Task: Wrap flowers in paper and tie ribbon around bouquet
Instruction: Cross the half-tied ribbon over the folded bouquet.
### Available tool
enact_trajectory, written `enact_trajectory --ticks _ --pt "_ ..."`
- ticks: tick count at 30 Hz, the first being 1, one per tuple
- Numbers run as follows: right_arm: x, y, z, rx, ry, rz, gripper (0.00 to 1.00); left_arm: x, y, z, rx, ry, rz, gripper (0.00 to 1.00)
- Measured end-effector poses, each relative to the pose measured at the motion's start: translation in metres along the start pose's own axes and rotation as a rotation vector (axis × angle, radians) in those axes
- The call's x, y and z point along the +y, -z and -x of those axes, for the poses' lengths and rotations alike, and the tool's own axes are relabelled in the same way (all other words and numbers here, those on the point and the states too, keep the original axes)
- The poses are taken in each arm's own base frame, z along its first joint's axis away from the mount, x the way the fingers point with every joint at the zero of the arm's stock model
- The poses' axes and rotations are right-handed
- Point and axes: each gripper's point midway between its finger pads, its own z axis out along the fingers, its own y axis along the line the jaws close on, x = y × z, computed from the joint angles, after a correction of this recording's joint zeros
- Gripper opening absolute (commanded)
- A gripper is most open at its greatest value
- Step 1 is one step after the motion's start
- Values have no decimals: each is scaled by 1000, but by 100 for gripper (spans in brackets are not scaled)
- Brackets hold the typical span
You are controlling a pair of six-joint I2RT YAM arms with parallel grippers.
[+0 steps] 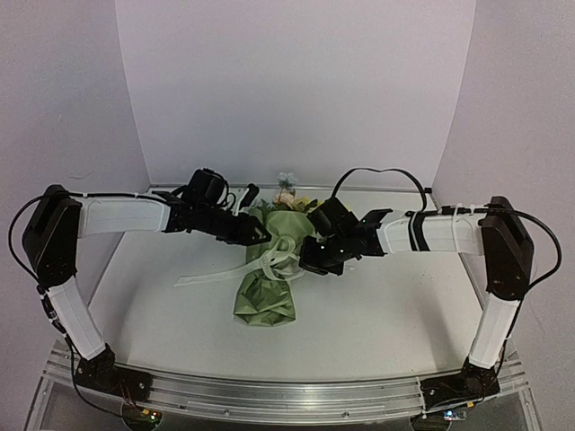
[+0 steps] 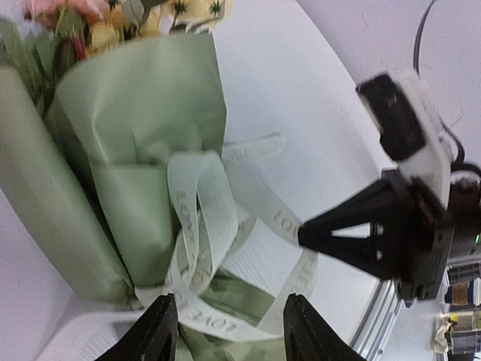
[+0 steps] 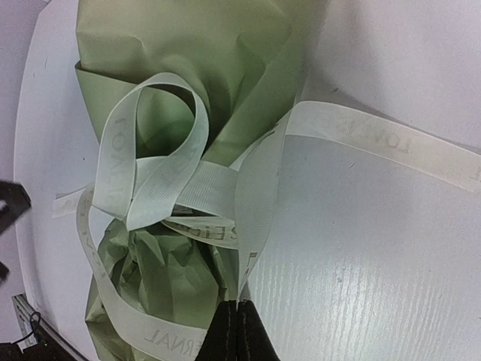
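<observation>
The bouquet [image 1: 267,285] lies in the middle of the table, an olive-green paper [image 2: 143,113] cone with the flowers [image 1: 287,193] at its far end. The cream ribbon [image 3: 255,203] with printed letters is looped loosely round the cone's narrow waist, and one tail trails left [image 1: 205,279]. My right gripper [image 3: 238,312] is shut on a strand of the ribbon just right of the crumpled paper base. My left gripper [image 2: 229,327] hovers open over the waist; a ribbon loop [image 2: 199,226] lies between its fingers, untouched. The right gripper's tip [image 2: 316,237] points in from the right.
White table [image 1: 404,305] with white backdrop walls behind and at both sides. A metal rail [image 1: 287,395] runs along the near edge, with both arm bases on it. A free length of ribbon [image 3: 391,139] stretches over the table to the left.
</observation>
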Motion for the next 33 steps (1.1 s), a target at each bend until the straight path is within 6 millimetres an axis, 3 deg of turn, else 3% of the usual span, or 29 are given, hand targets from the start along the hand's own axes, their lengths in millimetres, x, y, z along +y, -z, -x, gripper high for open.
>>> enact_trajectory --ticks 3,6,13,18,21,26,28,33 --pt "-1 0 0 -1 1 -5 0 1 -9 35 -39 -35 38 49" --pt "-1 -1 -1 -4 2 -8 0 5 -23 54 -46 -75 83 49" --pt "-2 -3 -1 -1 -1 -17 0 22 -60 35 80 -120 189 49" --pt "-1 -3 0 -3 -2 -15 0 27 -74 20 156 -140 227 44" --pt "0 -3 1 -5 -2 -14 0 27 -78 20 165 -147 234 36" --pt "0 -3 1 -6 -2 -13 0 28 -77 18 172 -146 248 5" --pt "0 -3 1 -4 -2 -15 0 30 -77 18 163 -136 256 0" --pt "0 -3 2 -6 -1 -19 0 43 -66 1 139 -73 304 0"
